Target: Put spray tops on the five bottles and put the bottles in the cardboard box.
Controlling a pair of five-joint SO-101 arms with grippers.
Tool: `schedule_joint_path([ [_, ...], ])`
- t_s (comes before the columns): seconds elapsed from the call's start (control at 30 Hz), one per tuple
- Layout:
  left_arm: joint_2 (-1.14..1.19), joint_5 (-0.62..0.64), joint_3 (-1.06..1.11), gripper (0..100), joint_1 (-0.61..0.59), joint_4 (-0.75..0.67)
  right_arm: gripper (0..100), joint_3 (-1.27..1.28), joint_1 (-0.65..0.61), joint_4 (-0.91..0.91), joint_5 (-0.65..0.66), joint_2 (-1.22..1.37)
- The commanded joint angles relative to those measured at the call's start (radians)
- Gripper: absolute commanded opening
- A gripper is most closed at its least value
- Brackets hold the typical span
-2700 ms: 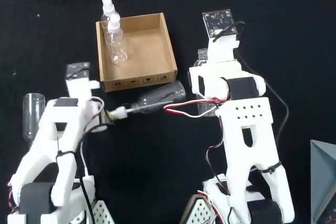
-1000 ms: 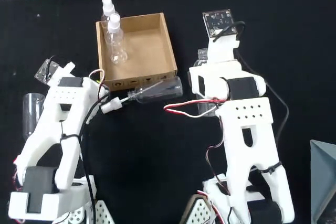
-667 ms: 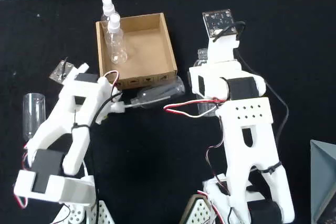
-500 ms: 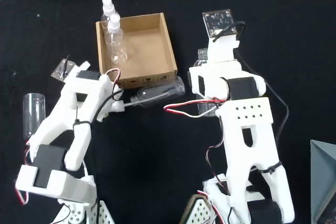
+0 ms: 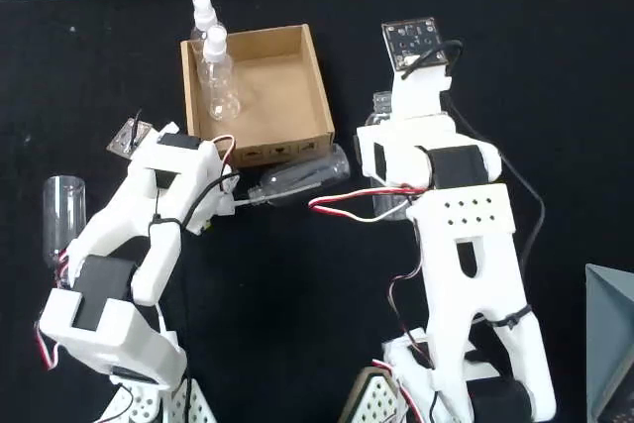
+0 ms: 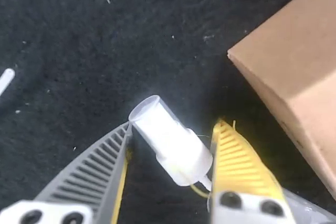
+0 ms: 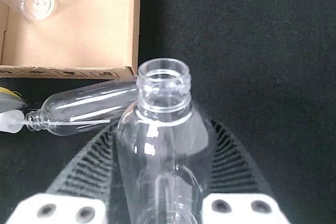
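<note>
Lying bottle (image 5: 297, 177) rests mid-bench just before the front wall of the cardboard box (image 5: 260, 153). Its long axis runs along that wall, with the neck toward the bench's left edge. The left pincer (image 6: 173, 125), the nearer one, is still part open around a spray top (image 6: 173, 153) at that neck, the dip tube inside the bottle. Seating it probably needs a push along the axis. The right pincer (image 7: 165, 129) grasps a topless bottle (image 7: 163, 85).

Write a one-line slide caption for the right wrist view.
Right gripper holds an uncapped bottle; beyond it, a second bottle, spray top at its neck, lies sideways beside the cardboard box.
</note>
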Motion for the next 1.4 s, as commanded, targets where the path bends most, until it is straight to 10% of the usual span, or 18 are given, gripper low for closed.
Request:
schedule_joint_path([
  [0.0,0.0,0.006,-0.039,22,-0.002,-0.008,9.2,-0.007,0.002,-0.028,-0.002,-0.048],
  [1.37,-0.002,0.003,-0.041,3,-0.197,0.054,9.2,-0.007,0.0,-0.028,-0.002,-0.047],
])
